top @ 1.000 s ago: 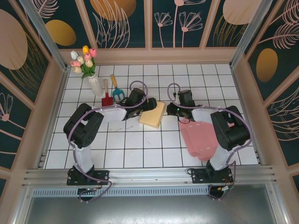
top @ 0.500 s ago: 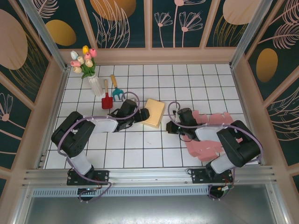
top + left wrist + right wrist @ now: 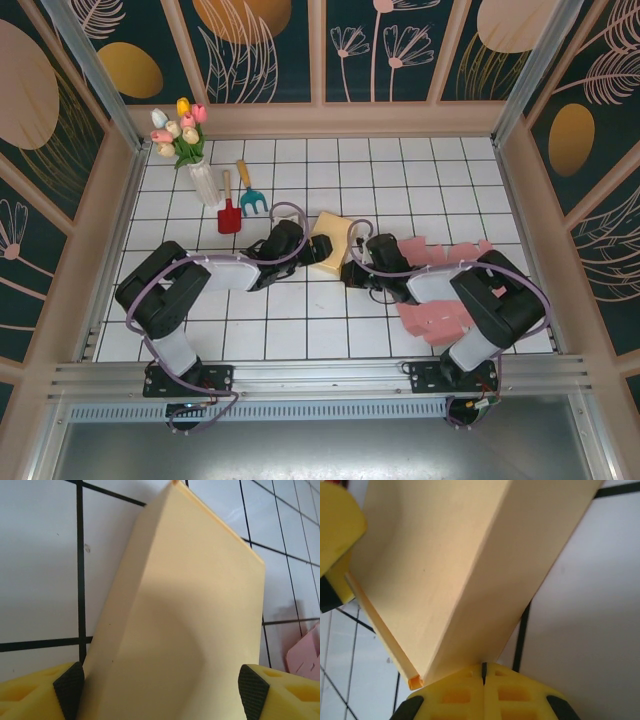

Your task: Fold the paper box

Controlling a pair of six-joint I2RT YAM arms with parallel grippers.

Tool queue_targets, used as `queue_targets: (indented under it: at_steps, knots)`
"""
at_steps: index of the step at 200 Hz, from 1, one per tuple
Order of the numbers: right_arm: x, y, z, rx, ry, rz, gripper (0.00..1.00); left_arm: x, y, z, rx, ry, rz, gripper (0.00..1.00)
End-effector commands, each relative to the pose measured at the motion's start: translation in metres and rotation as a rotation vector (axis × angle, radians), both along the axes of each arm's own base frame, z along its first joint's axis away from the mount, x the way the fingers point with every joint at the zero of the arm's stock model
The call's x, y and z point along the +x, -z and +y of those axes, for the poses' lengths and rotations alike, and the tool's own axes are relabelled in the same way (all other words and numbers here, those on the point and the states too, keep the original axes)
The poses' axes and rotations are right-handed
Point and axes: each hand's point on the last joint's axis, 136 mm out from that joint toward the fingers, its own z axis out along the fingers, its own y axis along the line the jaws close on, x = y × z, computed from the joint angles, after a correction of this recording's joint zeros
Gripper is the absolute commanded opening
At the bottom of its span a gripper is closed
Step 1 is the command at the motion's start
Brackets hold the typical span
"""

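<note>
Now, nearest the arm bases, a flat pink cut-out sheet point(image 3: 440, 312) lies on the table point(image 3: 300, 322) under the right forearm, untouched by either hand.

Just beyond it, the right hand point(image 3: 349, 272) has pulled back from the far right side of the yellow paper box point(image 3: 334, 234), where it reached a second ago. It has swung in to the box's near right corner. Its fingers are pressed together with nothing between them. In the right wrist view their tips sit right at the box's lower edge, beside a thin orange lip point(image 3: 413, 682) that sticks out there.

The left hand point(image 3: 312, 250) has also shifted. It was at the box's left edge and is still there, facing across the box. It is spread wide and, as far as the wrist view shows, pinches the box, with a black pad point(image 3: 69, 686) against each side. The box has stayed about where it was, at the same angle.

My reading is that both hands have closed in on the box: the left steadies it while the shut right fingers are placed to push a flap or edge home. The fold looks nearly done rather than complete.

Farther off, a red shovel point(image 3: 229, 214) and a blue rake point(image 3: 250, 200) lie near a white vase point(image 3: 205, 184) of tulips, well apart from the work.
</note>
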Motion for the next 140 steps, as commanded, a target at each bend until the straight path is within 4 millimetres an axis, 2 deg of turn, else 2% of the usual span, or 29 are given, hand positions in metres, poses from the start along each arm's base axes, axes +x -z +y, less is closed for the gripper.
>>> queue_targets:
  at_steps: [1, 20, 53, 72, 91, 95, 110, 140]
  knots:
    - [0.008, -0.049, 0.044, 0.213, -0.064, -0.092, 0.00, -0.017, -0.012, -0.034, -0.139, 0.064, 0.017, 0.82]
    - [0.012, -0.056, 0.053, 0.238, -0.053, -0.108, 0.00, -0.020, -0.015, -0.040, -0.164, 0.074, 0.025, 0.81]
    - [0.024, -0.061, 0.044, 0.275, 0.056, -0.144, 0.00, -0.020, -0.018, -0.036, -0.170, 0.053, 0.019, 0.81]
    - [0.025, -0.060, 0.046, 0.267, 0.067, -0.147, 0.00, -0.017, -0.018, -0.032, -0.139, 0.037, 0.016, 0.82]
    - [0.021, -0.052, 0.039, 0.183, 0.087, -0.156, 0.00, -0.005, -0.017, -0.016, -0.049, -0.023, -0.008, 0.83]
    - [0.020, -0.049, 0.035, 0.160, 0.096, -0.160, 0.00, -0.001, -0.028, -0.012, -0.047, -0.038, -0.030, 0.83]
    - [0.018, -0.045, 0.019, 0.087, 0.129, -0.178, 0.00, 0.012, -0.037, 0.005, 0.006, -0.092, -0.051, 0.83]
    - [0.017, -0.051, -0.013, -0.083, 0.168, -0.239, 0.15, 0.029, -0.056, 0.043, 0.083, -0.206, -0.085, 0.85]
